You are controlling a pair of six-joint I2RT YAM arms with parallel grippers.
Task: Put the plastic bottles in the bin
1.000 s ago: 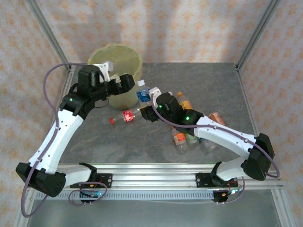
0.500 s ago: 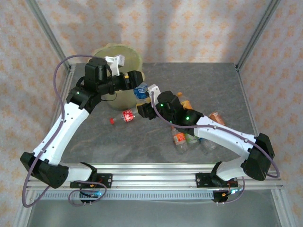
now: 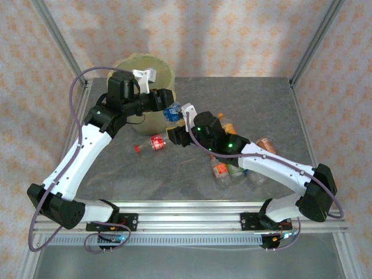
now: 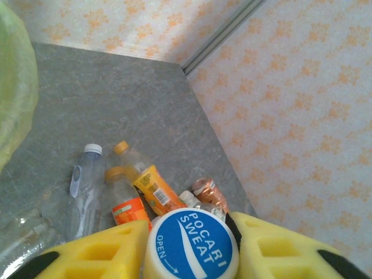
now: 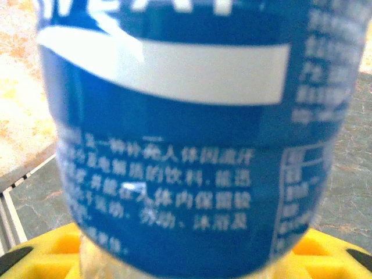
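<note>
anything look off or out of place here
One thing: both grippers seem clamped on the same blue-labelled bottle beside the bin, the left gripper at its cap, the right gripper round its body. The other bottles lie loose on their sides on the table, nothing spilled.

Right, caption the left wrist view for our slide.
The left gripper's yellow fingers pinch a round blue Pocari Sweat bottle cap; clear plastic bottles lie on the grey table beyond.

walls (image 3: 232, 35): cream, orange floral | table (image 3: 250, 99): grey mottled | posts (image 3: 317, 40): metal
</note>
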